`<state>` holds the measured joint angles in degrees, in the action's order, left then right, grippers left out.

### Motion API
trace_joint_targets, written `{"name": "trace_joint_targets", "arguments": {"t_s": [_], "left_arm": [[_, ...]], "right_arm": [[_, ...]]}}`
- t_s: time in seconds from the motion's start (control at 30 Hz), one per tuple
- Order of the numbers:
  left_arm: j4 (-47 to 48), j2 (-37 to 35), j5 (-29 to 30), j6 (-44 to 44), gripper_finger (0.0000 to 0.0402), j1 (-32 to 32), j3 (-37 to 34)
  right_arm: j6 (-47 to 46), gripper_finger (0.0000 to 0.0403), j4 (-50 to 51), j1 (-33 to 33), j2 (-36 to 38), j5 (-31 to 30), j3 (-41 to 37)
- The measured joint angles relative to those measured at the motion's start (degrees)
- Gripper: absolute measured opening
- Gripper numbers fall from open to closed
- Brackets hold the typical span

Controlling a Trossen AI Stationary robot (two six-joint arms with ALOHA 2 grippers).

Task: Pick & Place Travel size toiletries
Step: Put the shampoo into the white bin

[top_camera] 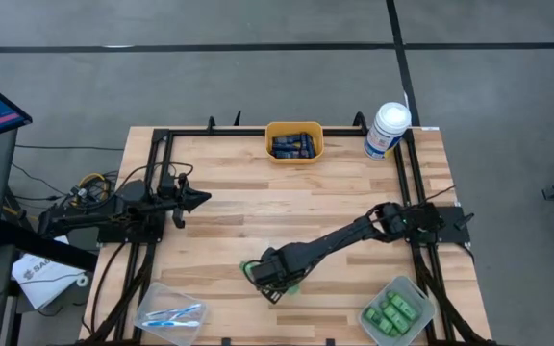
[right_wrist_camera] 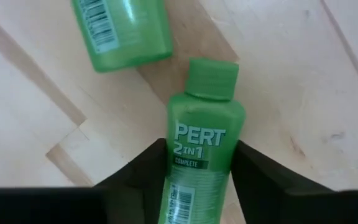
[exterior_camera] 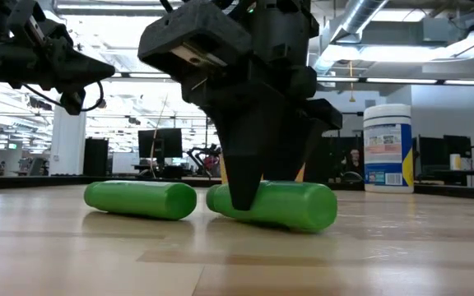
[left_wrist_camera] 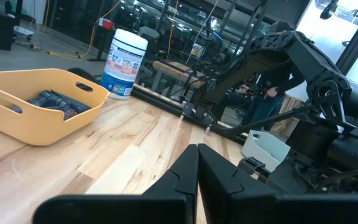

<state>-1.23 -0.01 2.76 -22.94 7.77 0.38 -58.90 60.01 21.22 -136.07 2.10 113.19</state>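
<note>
My right gripper was down at the near middle of the table, its two fingers standing on either side of a green bottle that lay flat on the wood. In my right wrist view the bottle's long axis ran straight out ahead between the fingers, cap pointing away from my wrist, label facing up, so my jaws crossed its short width squarely. That was the relation the coming move hung on: bottle lengthwise along my reach, jaws across it. My fingers looked pressed close against its sides, but the bottle lay on the wood (I could not tell whether the grip was firm yet or only half closed).

A second green bottle lay just beside the first, past its cap end and off at an angle; in the low view the two sat nearly end to end, and I could not tell whether they touched. I judged that lifting straight up would clear it.

The clear bin with the other green bottles stood at the near right corner, on my right arm's own side, so this arm was plainly the nearer one for the carry.

My left gripper hung shut and empty above the left side of the table, well apart from all this. The yellow bin of dark blue tubes sat at the far edge.
</note>
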Motion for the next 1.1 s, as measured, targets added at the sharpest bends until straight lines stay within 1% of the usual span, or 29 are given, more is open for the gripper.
{"name": "trace_joint_targets", "arguments": {"t_s": [0.13, 0.37, 0.67, 0.8, 0.97, 1.1], "left_arm": [[-0.02, 0.0, 0.0, 0.0, 0.0001, 0.0, 0.0], [-0.04, 0.0, 0.02, 0.0, 0.0001, 0.0, 0.0], [-0.07, 0.0, 0.02, 0.0, 0.0001, 0.0, -0.02], [-0.1, 0.0, 0.03, 0.0, 0.0001, 0.0, -0.02], [-0.15, 0.0, 0.04, 0.0, 0.0001, 0.0, -0.02], [-0.2, 0.0, 0.04, 0.0, 0.0001, 0.0, -0.02]], "right_arm": [[0.97, 0.014, 0.86, 0.77, 0.33, 0.03, 0.16], [1.0, 0.0159, 10.24, 3.58, 0.42, 0.32, 3.52], [0.37, 0.0154, 24.98, 7.85, 1.49, 2.52, 5.44], [-2.38, 0.0156, 30.5, 9.38, 3.25, 1.95, 5.4], [-8.13, 0.0161, 30.19, 11.89, 8.2, 1.02, 3.84], [-15.8, 0.0158, 29.77, 15.22, 12.29, 0.99, -0.86]]}}
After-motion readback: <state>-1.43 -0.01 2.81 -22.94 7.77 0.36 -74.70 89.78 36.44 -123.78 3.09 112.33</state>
